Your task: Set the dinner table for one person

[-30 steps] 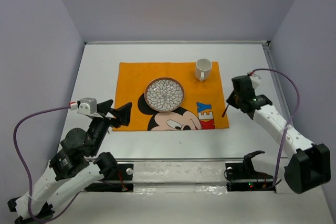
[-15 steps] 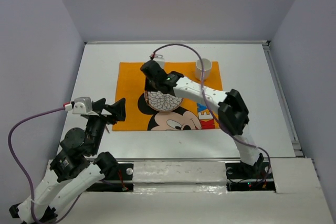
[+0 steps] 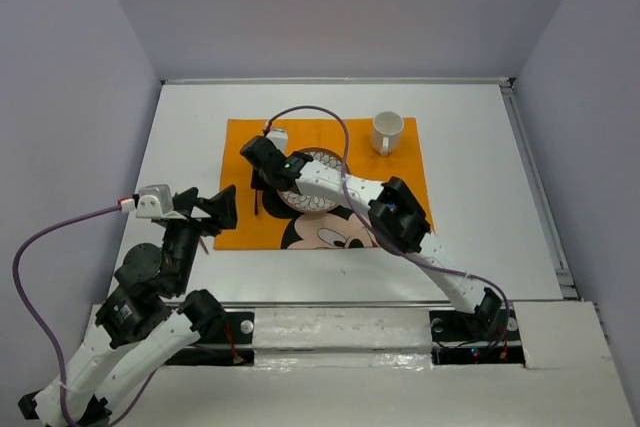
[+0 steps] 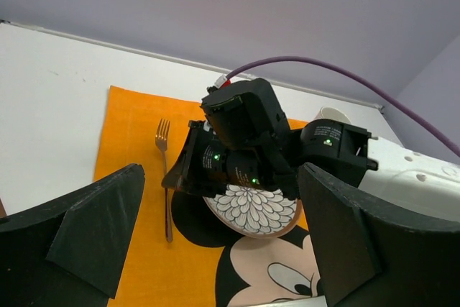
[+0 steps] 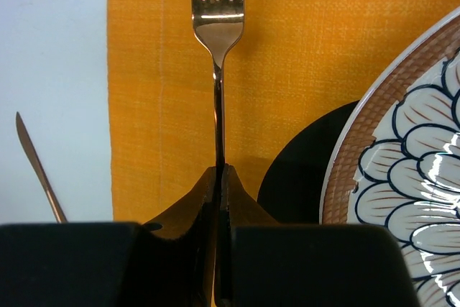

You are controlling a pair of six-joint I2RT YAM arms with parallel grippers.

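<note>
The white dinner table [image 3: 470,237] carries an orange Mickey Mouse mat [image 3: 400,172]. On the mat stand a flower-patterned plate [image 3: 323,159] and a white mug [image 3: 387,131]. My right arm reaches across the plate. My right gripper [image 3: 258,182] is shut on the handle of a copper fork [image 5: 217,12] just left of the plate [image 5: 402,177], tines pointing to the far side. The fork [image 4: 165,177] is low over the mat; I cannot tell whether it touches. My left gripper [image 4: 215,249] is open and empty, near the mat's front left corner [image 3: 218,215].
A thin knife tip [image 5: 34,167] lies on the white table just left of the mat's edge. The right arm's links lie over the plate and the mat's middle. Grey walls close in the table at the back and sides.
My right arm has swung from the right of the mat across the plate to its left side, carrying the fork. The left gripper has barely moved.
</note>
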